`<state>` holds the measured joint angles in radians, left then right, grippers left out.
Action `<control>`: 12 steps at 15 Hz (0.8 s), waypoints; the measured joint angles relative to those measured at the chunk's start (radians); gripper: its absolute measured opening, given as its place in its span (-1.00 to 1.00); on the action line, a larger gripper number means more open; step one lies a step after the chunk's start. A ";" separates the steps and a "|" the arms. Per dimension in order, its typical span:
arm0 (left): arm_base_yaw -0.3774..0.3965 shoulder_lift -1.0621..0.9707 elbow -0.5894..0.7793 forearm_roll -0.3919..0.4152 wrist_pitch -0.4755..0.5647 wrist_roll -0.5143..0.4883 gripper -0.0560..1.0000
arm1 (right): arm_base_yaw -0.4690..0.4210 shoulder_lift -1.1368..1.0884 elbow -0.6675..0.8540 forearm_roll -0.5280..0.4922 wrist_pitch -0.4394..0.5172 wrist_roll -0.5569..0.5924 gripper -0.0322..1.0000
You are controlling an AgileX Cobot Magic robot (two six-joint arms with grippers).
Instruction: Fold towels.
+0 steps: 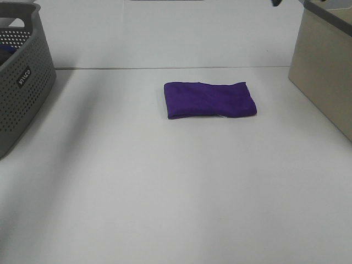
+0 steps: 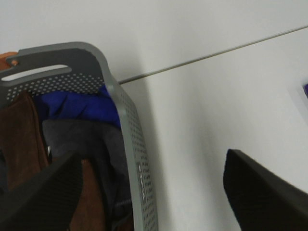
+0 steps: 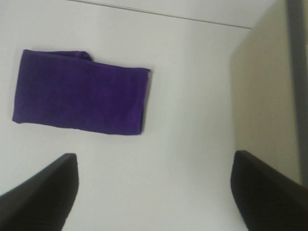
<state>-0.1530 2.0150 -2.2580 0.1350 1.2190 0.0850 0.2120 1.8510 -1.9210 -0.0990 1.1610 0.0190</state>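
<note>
A purple towel (image 1: 210,100) lies folded into a flat rectangle on the white table (image 1: 165,192), just behind the middle. It also shows in the right wrist view (image 3: 79,98). My right gripper (image 3: 154,192) is open and empty, held above the table between the towel and the beige box. My left gripper (image 2: 151,192) is open and empty, held above the right rim of the grey basket (image 2: 120,110). Brown (image 2: 19,139), blue (image 2: 77,106) and grey (image 2: 82,139) towels lie bunched in the basket. Only the fingertips of my right gripper show in the exterior high view.
The grey perforated basket (image 1: 22,82) stands at the table's left edge. A beige box (image 1: 324,66) stands at the right edge and also shows in the right wrist view (image 3: 262,96). A white wall runs behind the table.
</note>
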 joint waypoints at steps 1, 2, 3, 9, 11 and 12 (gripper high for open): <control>0.010 -0.086 0.090 -0.018 0.000 -0.008 0.52 | -0.036 -0.046 0.000 -0.010 0.035 0.010 0.67; 0.016 -0.174 0.197 -0.035 -0.003 -0.012 0.52 | -0.085 -0.096 0.011 -0.008 0.042 0.033 0.67; 0.016 -0.269 0.327 -0.042 -0.003 -0.015 0.52 | -0.141 -0.160 0.050 0.020 0.042 0.051 0.67; 0.016 -0.938 0.981 -0.010 -0.052 -0.115 0.52 | -0.238 -0.782 0.586 0.112 0.052 0.041 0.65; 0.016 -1.298 1.226 -0.005 -0.099 -0.123 0.52 | -0.238 -1.129 0.861 0.108 0.031 0.022 0.65; 0.016 -1.401 1.301 0.003 -0.112 -0.123 0.52 | -0.238 -1.246 0.943 0.099 0.020 0.020 0.65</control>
<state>-0.1370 0.6140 -0.9570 0.1380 1.1070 -0.0380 -0.0260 0.6050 -0.9780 0.0000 1.1810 0.0390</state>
